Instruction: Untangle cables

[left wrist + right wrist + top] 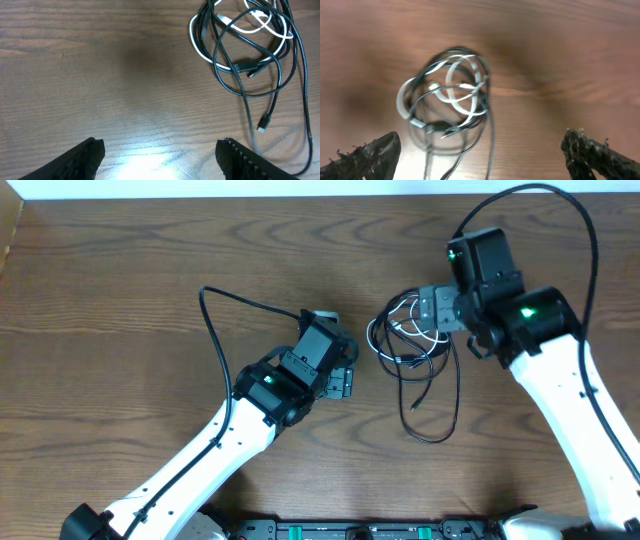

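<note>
Overhead: tangled cables (407,340) lie on table (120,300); both jaws wide apart.

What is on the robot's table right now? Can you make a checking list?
Surface: brown wood-grain table.
Job's things: black and white cords in one tangled pile, one plug end sticking out.
Clutter: nothing seen.
Grippers: left gripper open, empty, beside the pile; right gripper open, empty, over the pile.
Cables: thick black arm wires loop off both arms.
Surroundings: pale strip along the table's far edge.
</note>
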Robot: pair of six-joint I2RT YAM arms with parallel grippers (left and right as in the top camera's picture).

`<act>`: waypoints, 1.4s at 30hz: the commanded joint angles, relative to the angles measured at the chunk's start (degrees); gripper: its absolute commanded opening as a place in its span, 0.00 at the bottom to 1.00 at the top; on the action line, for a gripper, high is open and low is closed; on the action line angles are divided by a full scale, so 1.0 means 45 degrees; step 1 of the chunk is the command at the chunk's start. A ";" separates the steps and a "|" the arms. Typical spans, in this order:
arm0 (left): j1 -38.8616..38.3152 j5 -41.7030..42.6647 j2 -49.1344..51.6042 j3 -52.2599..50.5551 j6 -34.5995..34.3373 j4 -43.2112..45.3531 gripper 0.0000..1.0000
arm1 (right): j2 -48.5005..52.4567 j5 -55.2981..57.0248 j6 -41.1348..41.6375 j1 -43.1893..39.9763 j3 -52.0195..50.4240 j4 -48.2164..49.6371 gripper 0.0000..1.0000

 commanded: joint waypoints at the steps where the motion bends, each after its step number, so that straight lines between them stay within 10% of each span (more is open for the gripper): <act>1: 0.0034 -0.0209 -0.0010 0.0083 -0.0058 -0.0010 0.76 | 0.0942 0.0539 0.0724 -0.0209 -0.0019 0.0209 0.99; 6: 0.0034 -0.0209 -0.0010 0.0083 -0.0058 -0.0005 0.76 | 0.2735 -0.1870 -0.2215 -0.0214 -0.0019 0.1083 0.92; 13: 0.0034 -0.0209 -0.0010 0.0078 -0.0058 -0.0141 0.76 | 0.5391 -0.2123 -0.3016 -0.0238 -0.0019 0.1749 0.03; 24: 0.0034 -0.0209 -0.0010 0.0078 -0.0058 -0.0243 0.76 | 0.6926 -0.2419 -0.2958 -0.0238 -0.0019 0.1880 0.04; 32: 0.0034 -0.0204 -0.0010 0.0078 -0.0063 -0.0248 0.76 | 0.7334 -0.2414 -0.2963 -0.0238 -0.0049 0.1933 0.54; 34: 0.0034 -0.0204 -0.0010 0.0078 -0.0058 -0.0243 0.77 | 0.7344 -0.2414 -0.2963 -0.0238 -0.0092 0.1972 0.52; 38: 0.0034 -0.0204 -0.0010 0.0078 -0.0058 -0.0248 0.76 | 0.7344 -0.2419 -0.2924 -0.0238 -0.0097 0.1938 0.01; 42: 0.0034 -0.0209 -0.0010 0.0078 -0.0058 -0.0248 0.76 | 0.7121 -0.2429 -0.2710 -0.0238 0.0136 0.1287 0.01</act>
